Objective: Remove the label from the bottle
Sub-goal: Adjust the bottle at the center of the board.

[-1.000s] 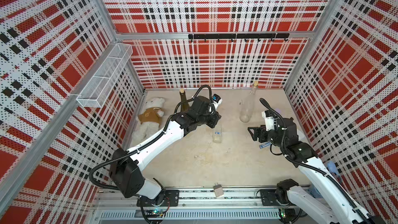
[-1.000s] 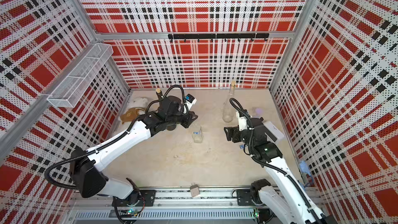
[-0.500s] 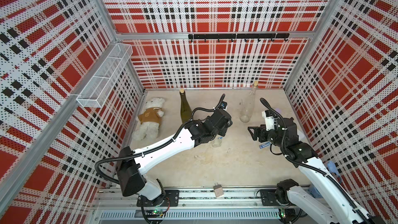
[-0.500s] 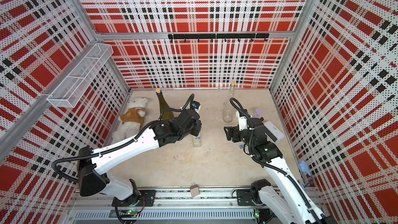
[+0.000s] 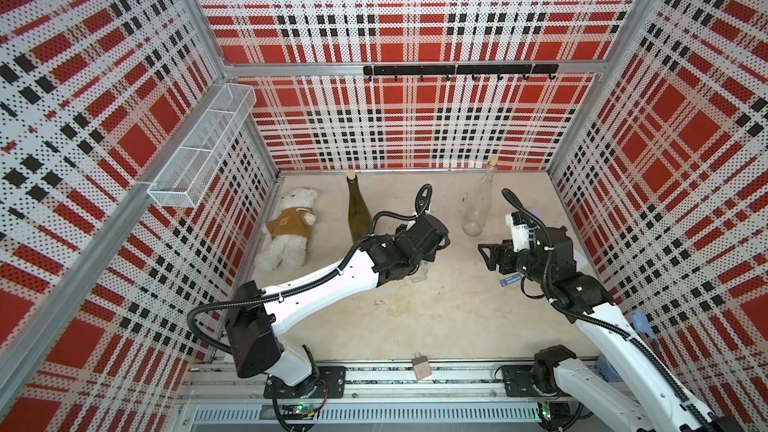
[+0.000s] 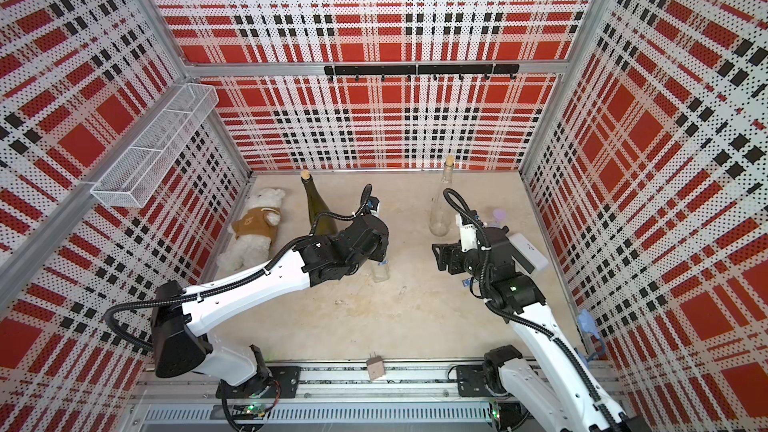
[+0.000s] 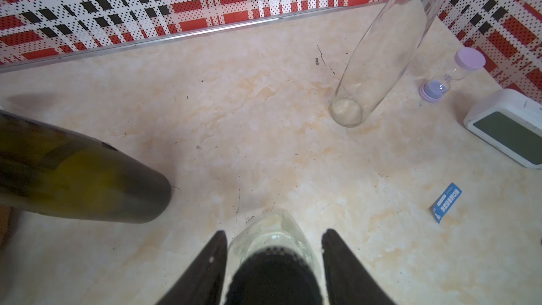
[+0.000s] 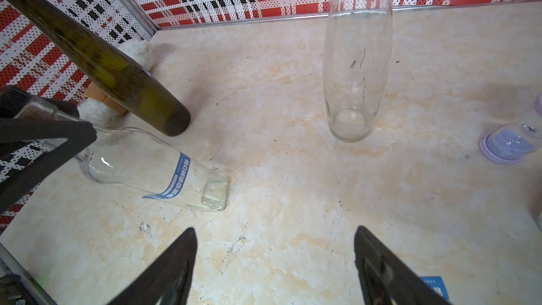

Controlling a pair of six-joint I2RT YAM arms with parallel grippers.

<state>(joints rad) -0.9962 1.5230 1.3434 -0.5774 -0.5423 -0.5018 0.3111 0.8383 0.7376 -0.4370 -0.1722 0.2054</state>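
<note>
Wearing a blue label [image 8: 177, 176], clear bottle [image 8: 137, 165] sits between parted left jaws; right jaws wide.

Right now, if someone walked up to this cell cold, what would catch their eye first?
Probably the red plaid walls boxing in everything. Next, the green bottle and the tall clear bottle standing toward the back, with a teddy bear lying in the back corner. Mid-table, the fingers of the left gripper straddle a small blue-labelled bottle.
</note>
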